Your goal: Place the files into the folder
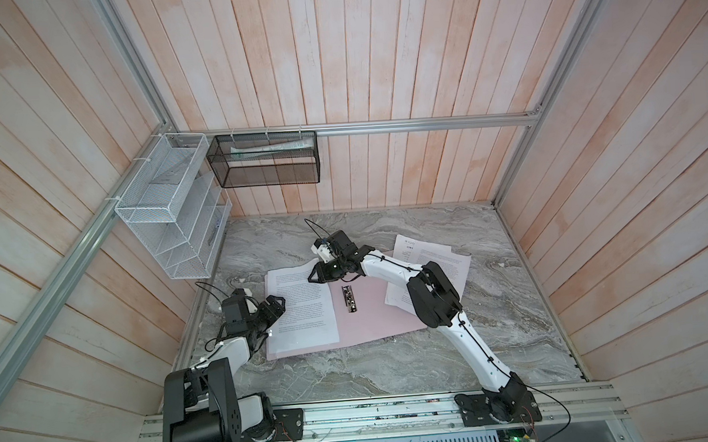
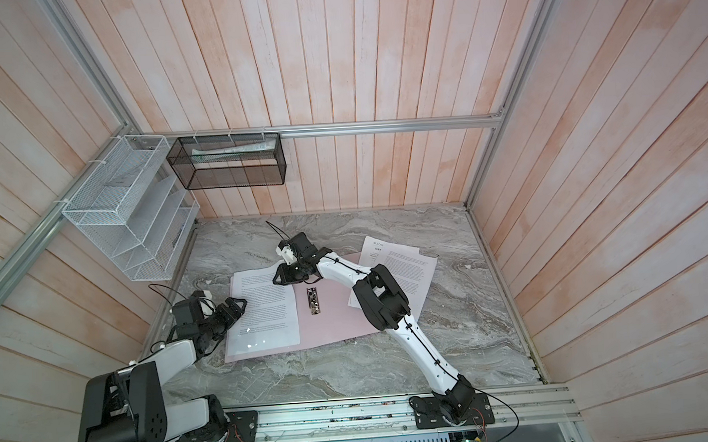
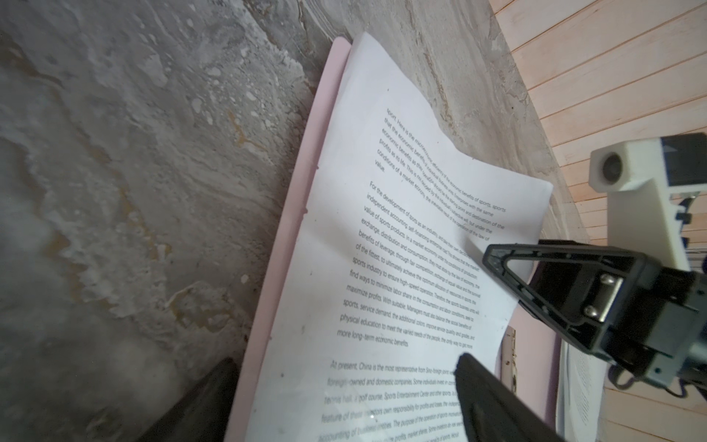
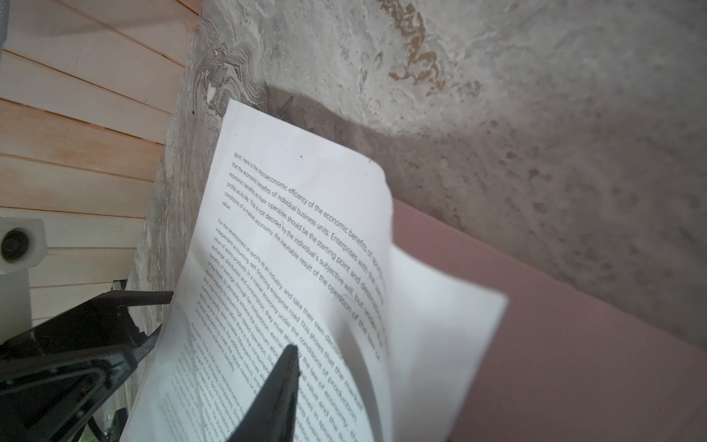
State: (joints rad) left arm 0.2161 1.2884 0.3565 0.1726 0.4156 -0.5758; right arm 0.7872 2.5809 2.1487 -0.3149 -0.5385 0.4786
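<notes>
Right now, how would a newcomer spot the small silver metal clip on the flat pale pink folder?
On the grey marble tabletop, find the open pale pink folder lying flat in the middle. Along its centre fold sits a short silver metal clip, just right of the printed white sheet on its left half. It is the only metal piece on the pink surface.

Sheet on folder left half; clip mid-spine; more sheets at folder's right edge.
</notes>
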